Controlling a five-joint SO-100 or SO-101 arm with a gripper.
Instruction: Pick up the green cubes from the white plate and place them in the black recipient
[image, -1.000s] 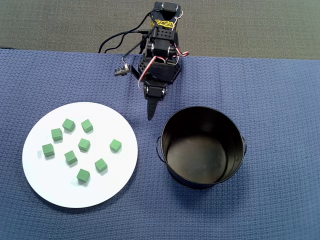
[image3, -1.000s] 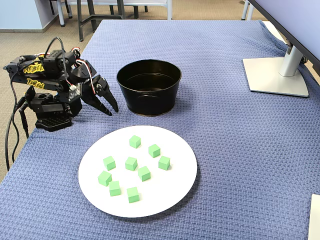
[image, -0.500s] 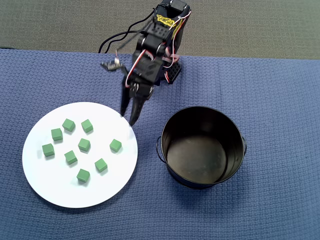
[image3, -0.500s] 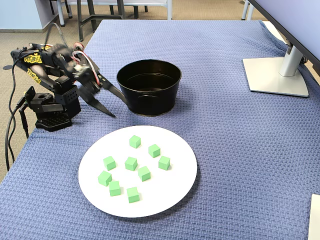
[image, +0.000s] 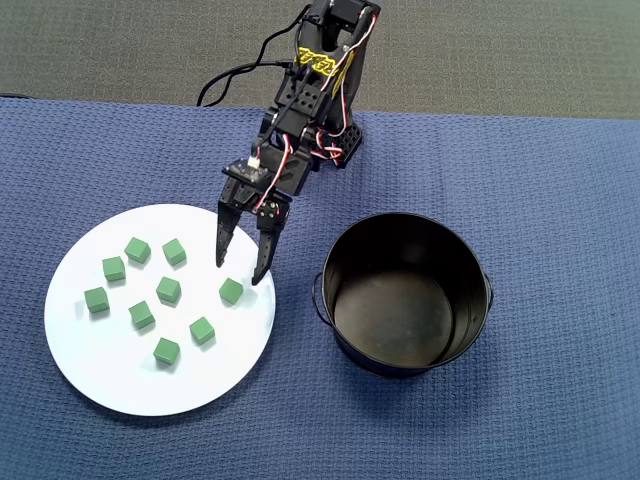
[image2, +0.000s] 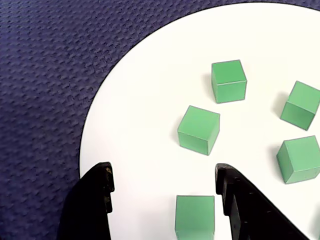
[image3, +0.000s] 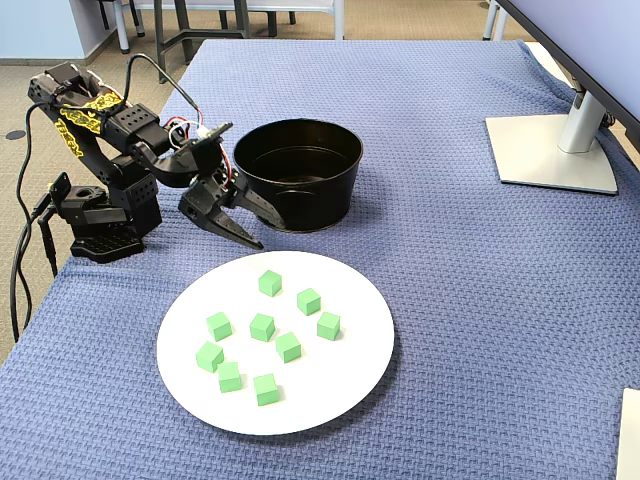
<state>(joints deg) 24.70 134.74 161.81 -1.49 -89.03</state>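
The black two-finger gripper (image: 240, 272) hung with its jaws spread apart, gripping nothing, over the edge of the large round glossy white plate (image: 90, 370) nearest the arm's base. In the overhead view its two pointed fingers (image: 222, 243) straddled the air just above one small matte green cube (image: 231, 291), the cube lying closest to the pot side of the plate. The tips did not touch the plate. The wrist view showed the same: two dark fingertips (image2: 97, 185) low in the picture with a green cube (image2: 194, 214) between them, and four more cubes farther out on the white surface.

Nine green cubes (image3: 262, 327) could be counted on the plate in the overhead and fixed views, scattered singly and apart from one another across its middle.

The round glossy black metal pot (image: 405, 294) with tall straight walls stood just beside the plate, to its right in the overhead view, its two small side handles showing at the rim. Its inside showed only the dark, shiny bottom.

Plate and pot both rested on a worktop covered by a blue waffle-textured cloth (image3: 450, 200). The black jointed arm (image3: 110, 135), marked with yellow lettering, reached out from its base at the cloth's edge. A grey monitor stand (image3: 555, 150) stood on the far right of the fixed view, well apart.
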